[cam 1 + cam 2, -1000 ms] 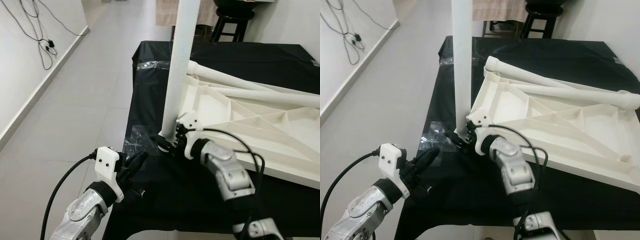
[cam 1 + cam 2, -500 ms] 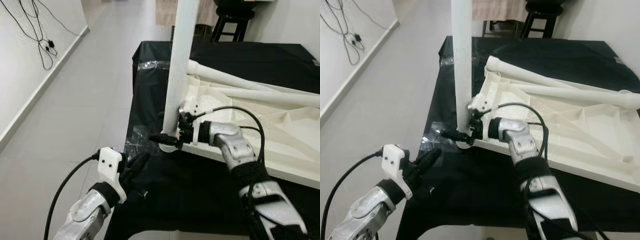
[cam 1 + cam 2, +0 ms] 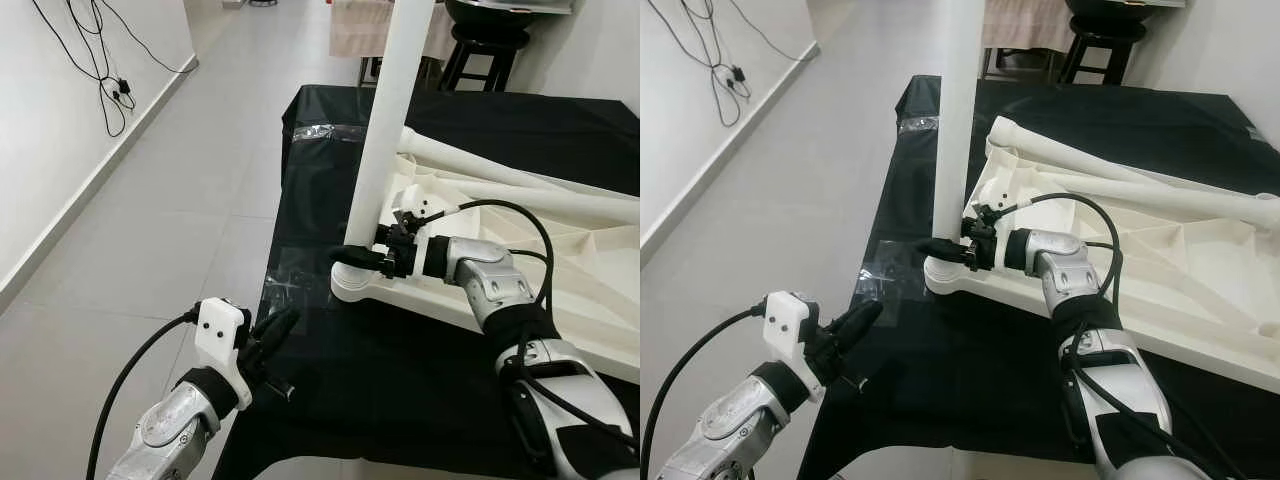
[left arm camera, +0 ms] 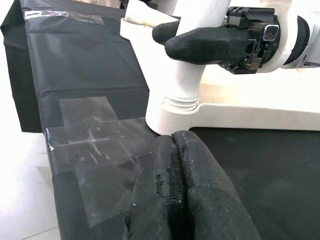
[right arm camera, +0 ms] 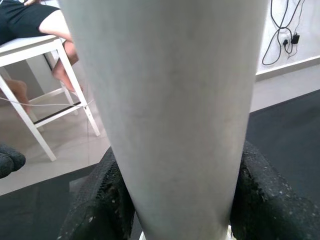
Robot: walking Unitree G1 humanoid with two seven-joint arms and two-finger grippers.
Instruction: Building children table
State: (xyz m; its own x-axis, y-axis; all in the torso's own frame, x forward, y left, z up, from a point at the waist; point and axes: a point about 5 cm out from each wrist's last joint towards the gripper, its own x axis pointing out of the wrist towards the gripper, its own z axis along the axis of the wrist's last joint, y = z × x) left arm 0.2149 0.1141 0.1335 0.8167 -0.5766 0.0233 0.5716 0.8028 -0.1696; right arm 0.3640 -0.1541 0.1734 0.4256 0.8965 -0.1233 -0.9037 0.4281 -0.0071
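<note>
Left eye view: the right claw (image 3: 358,254) is now reaching in level from 3 o'clock, its wrist having swung round since a second ago, and is pinching the upright white leg (image 3: 385,140) just above its socket at the corner of the upturned tabletop (image 3: 590,290); likely seating or twisting the leg home. Right eye view: the left claw (image 3: 855,322) is hovering at 7 o'clock over the black-covered counter (image 3: 970,370), beside grey floor tiles. Left wrist view: left fingers (image 4: 192,195) are pressed together, holding nothing, near a taped patch (image 4: 87,130). Right wrist view: fingers (image 5: 260,195) are flanking the leg; a white stool (image 5: 35,65) behind.
</note>
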